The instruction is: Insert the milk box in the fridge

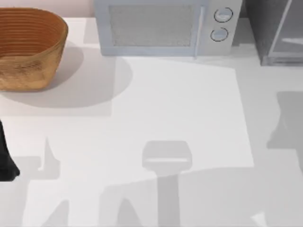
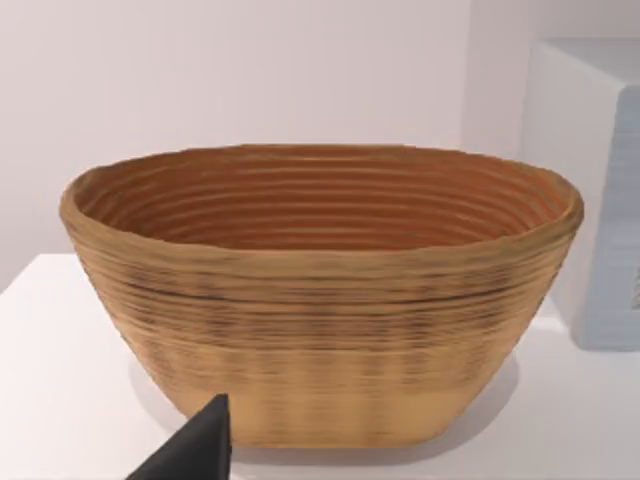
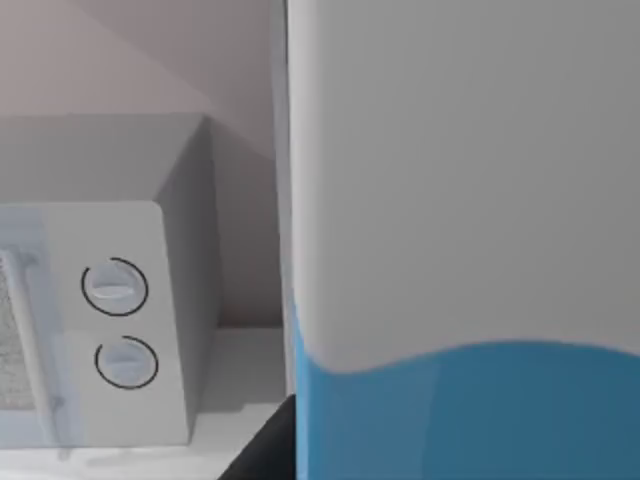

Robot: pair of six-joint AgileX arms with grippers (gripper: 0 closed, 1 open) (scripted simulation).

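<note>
The milk box (image 3: 460, 240) stands very close in the right wrist view, white above and sky-blue below. A dark finger (image 3: 262, 452) of my right gripper lies against its blue side, so the gripper looks shut on the carton. The fridge (image 1: 277, 30), a grey cabinet with a pale glassy panel, stands at the table's back right corner. My left arm (image 1: 7, 161) stays parked at the table's left edge, facing the basket.
A light-grey microwave (image 1: 161, 26) with two round knobs (image 1: 221, 23) stands at the back middle, just left of the fridge. A woven basket (image 1: 28, 47) sits at the back left, and its rim (image 2: 320, 250) is near in the left wrist view.
</note>
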